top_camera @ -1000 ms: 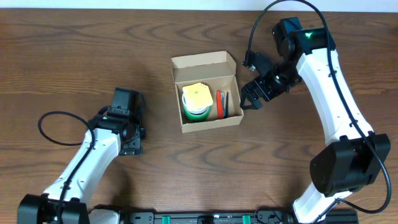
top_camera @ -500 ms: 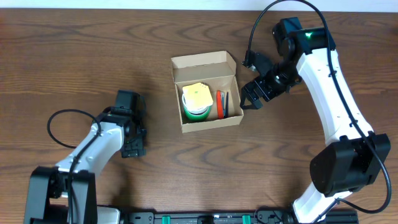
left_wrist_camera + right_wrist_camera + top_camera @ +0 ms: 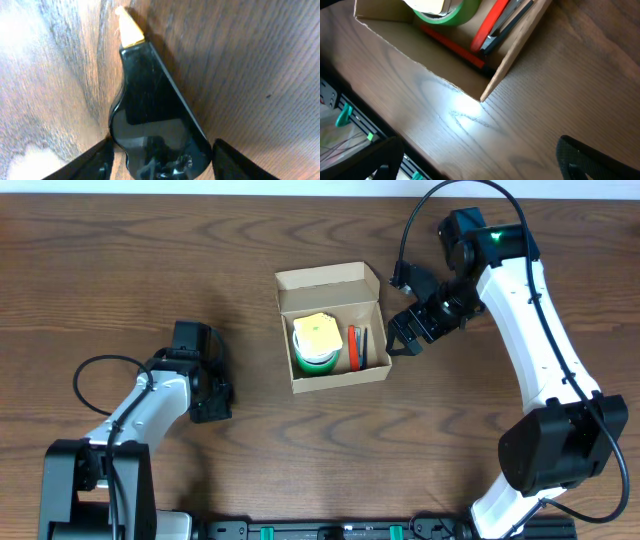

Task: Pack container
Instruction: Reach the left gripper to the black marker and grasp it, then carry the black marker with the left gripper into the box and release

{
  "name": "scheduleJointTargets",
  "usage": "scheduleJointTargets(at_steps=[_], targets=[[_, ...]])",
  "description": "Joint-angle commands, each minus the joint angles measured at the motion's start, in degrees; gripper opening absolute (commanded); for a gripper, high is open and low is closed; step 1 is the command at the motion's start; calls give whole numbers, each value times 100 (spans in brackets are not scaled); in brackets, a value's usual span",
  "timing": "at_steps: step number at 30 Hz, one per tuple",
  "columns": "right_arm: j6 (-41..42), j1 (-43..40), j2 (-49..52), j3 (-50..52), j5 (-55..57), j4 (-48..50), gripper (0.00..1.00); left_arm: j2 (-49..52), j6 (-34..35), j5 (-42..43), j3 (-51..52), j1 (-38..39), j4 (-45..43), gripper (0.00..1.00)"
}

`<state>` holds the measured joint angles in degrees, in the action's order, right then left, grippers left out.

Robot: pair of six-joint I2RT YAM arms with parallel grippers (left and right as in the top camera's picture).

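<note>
The container is an open tan cardboard box at the table's middle, its flap lid folded back. Inside are a green tape roll with a yellow pad on it, and red and black tools. The box corner, roll and red tool also show in the right wrist view. My right gripper is open and empty just right of the box. My left gripper is closing on a black teardrop-shaped object with a tan tip, low over the wood.
The dark wood table stretches around the box. A black rail with green clips runs along the front edge and shows in the right wrist view. The left arm's cable loops on the table.
My left gripper has shifted slightly down, and the left arm's elbow has swung in toward the front edge. The right arm and the box have not moved.
</note>
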<state>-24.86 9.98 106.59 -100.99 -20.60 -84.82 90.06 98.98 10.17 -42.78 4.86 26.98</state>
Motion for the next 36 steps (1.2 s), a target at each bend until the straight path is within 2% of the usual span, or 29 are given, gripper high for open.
scheduleJointTargets(at_steps=[1, 5, 8, 12, 15, 17, 22, 23, 29, 36], targets=[[42, -20, -142, -57, -20, -4, 99, 240, -195, 35, 118, -37, 24, 56], [42, -20, -142, -57, -20, -4, 99, 240, -295, 42, 116, -39, 26, 46], [42, -20, -142, -57, -20, -4, 99, 240, -374, 42, 116, -39, 28, 44], [42, -20, -142, -57, -22, -4, 99, 240, -586, 42, 72, -39, 160, 32], [42, -20, -142, -57, -20, -4, 99, 240, -887, -4, -48, -42, 387, 27], [42, -20, -142, -57, -20, -4, 99, 240, -1231, -72, -160, -42, 520, 25], [42, -20, -142, -57, -20, -4, 99, 238, -2181, -223, -654, -42, 1193, 9], [42, -20, -142, -57, -20, -4, 99, 238, -2557, -308, -861, -39, 1416, 6], [42, -20, -142, -57, -22, -4, 99, 238, -3930, -658, -1766, -33, 2194, 6], [42, -20, -142, -57, -20, -4, 99, 208, -5480, -667, -2621, -28, 2553, 6]])
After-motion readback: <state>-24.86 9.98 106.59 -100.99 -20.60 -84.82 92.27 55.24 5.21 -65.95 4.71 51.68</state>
